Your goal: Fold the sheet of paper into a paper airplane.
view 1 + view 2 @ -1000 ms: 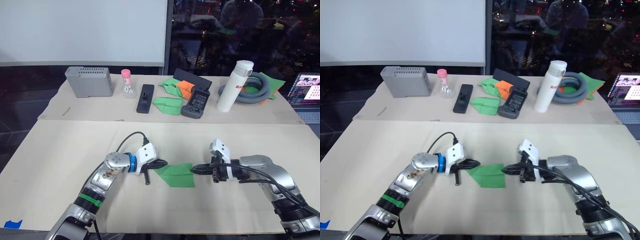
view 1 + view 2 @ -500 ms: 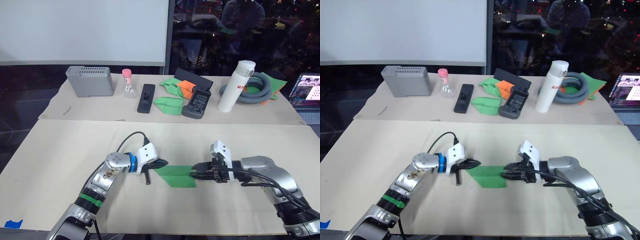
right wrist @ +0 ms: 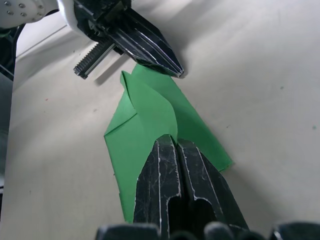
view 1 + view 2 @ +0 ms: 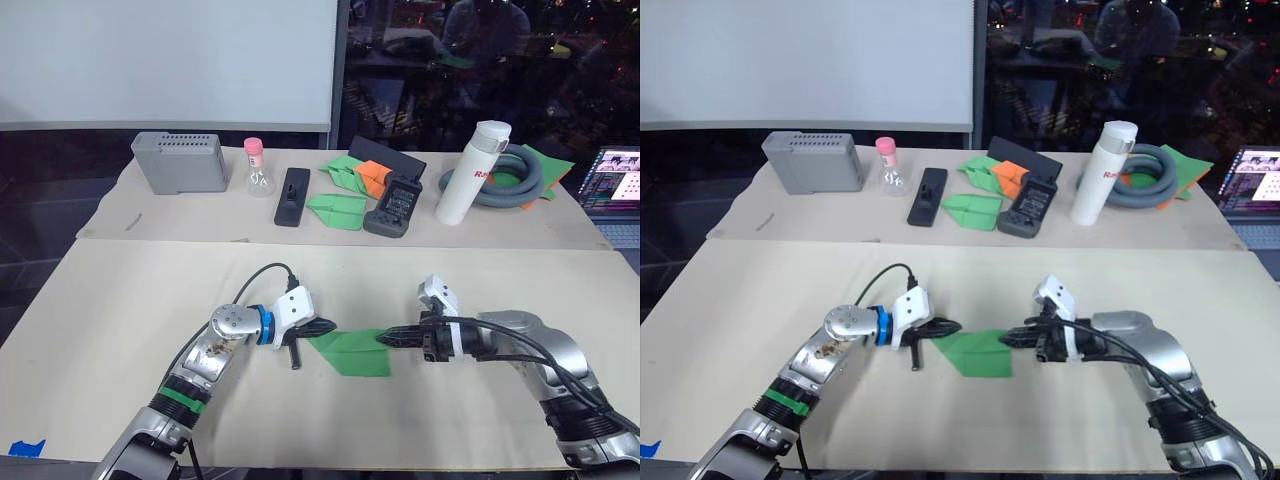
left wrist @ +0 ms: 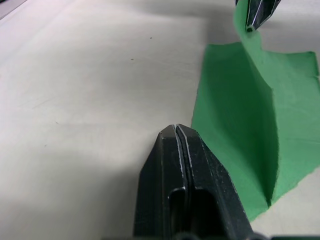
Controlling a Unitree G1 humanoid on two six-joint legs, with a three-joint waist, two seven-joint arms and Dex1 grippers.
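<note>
Pinching the raised ridge of the paper airplane (image 3: 150, 130) with my right gripper (image 4: 386, 340), I have those fingers closed tight on the fold. My left gripper (image 4: 330, 325) is pressed shut with nothing between its fingers, its tip touching the wedge's opposite end. Both meet near the middle of the table's (image 4: 120, 300) front half, the green wedge between them with its ridge lifted.

right gripper (image 4: 383, 340) lifted slightly off table since half-second ago, pinched ridge of paper airplane (image 4: 352, 351) raised with it
</note>
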